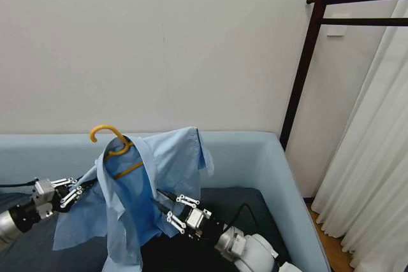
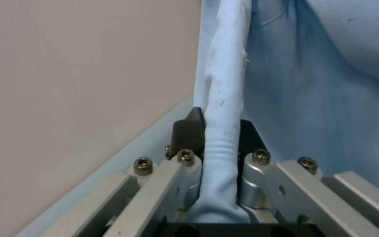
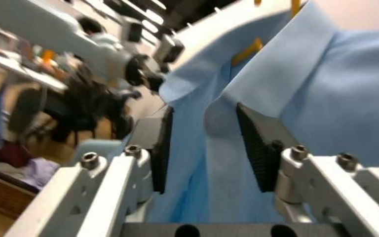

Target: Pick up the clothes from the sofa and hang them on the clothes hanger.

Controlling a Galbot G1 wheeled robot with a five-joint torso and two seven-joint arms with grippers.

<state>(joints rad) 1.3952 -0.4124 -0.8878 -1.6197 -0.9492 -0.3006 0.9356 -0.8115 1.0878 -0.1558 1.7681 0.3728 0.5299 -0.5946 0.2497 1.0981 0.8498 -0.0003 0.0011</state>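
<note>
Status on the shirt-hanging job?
Done: blue shirt sits on the yellow hanger, up above the sofa. In hand: left gripper pinches a shirt edge; right gripper straddles the front, open. Left: hanger not yet hooked on the wooden rack beside the sofa.

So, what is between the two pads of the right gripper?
A fold of the blue shirt, in the right wrist view; the right gripper is open around it.

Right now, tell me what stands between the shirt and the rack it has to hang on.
Nothing visible does. The shirt, on its yellow hanger, is gripped by the left hand, the right hand straddling its cloth, over the sofa; the wooden rack stands up and to the right, with bare wall between.
</note>
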